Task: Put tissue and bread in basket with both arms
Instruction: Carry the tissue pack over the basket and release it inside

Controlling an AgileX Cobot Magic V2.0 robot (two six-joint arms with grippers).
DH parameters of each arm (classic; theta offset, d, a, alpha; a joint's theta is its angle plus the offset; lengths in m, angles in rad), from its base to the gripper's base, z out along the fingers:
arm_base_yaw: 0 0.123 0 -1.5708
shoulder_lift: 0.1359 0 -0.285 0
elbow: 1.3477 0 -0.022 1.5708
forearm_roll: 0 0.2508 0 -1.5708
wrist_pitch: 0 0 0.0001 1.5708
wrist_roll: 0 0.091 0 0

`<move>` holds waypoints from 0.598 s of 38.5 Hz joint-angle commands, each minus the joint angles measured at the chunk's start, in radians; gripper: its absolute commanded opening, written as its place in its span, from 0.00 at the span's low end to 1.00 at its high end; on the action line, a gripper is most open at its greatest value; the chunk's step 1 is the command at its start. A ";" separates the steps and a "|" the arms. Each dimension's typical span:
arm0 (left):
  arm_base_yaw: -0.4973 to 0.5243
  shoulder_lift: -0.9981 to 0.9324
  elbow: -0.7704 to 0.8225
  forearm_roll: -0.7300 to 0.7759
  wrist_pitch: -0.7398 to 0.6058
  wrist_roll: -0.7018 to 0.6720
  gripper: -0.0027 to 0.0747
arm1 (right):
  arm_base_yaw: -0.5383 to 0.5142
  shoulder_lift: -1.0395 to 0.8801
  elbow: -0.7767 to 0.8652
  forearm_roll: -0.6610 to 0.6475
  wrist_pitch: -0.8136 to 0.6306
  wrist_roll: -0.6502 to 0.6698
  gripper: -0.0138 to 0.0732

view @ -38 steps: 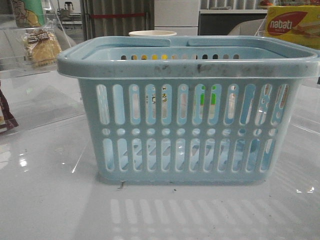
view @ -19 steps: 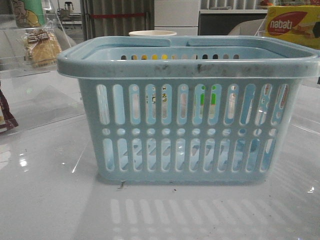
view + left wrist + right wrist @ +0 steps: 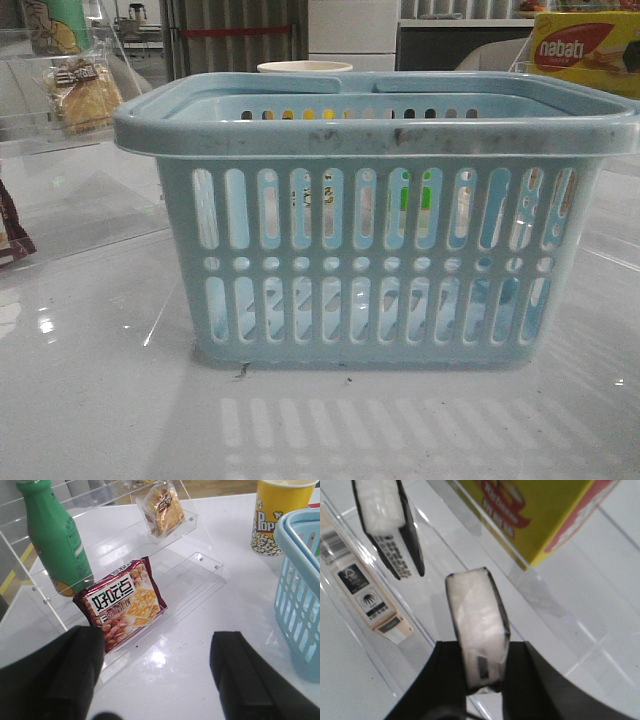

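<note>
The pale blue basket (image 3: pixel 380 135) stands in the middle of the table, its corner also in the left wrist view (image 3: pixel 295 580). The bread (image 3: pixel 85 95), tan slices in clear wrap, sits on a clear acrylic shelf at the far left, also shown in the left wrist view (image 3: pixel 162 510). My left gripper (image 3: pixel 157 650) is open and empty over the table in front of that shelf. My right gripper (image 3: pixel 481 655) is shut on a tissue pack (image 3: pixel 477 610), white with dark edges, by another clear shelf. Neither gripper shows in the front view.
A green bottle (image 3: pixel 55 535) and a red cracker pack (image 3: pixel 125 602) stand on the left shelf. A popcorn cup (image 3: pixel 275 515) stands behind the basket. A second tissue pack (image 3: pixel 390 525), a beige box (image 3: pixel 367 595) and the yellow nabati box (image 3: pixel 535 510) are by the right shelf.
</note>
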 commanded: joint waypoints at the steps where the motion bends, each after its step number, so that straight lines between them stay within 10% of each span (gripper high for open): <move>1: -0.008 0.011 -0.028 -0.006 -0.087 -0.010 0.69 | 0.016 -0.138 -0.039 -0.002 -0.044 -0.001 0.38; 23: -0.008 0.011 -0.028 -0.006 -0.087 -0.010 0.69 | 0.522 -0.449 -0.035 0.009 0.182 -0.001 0.38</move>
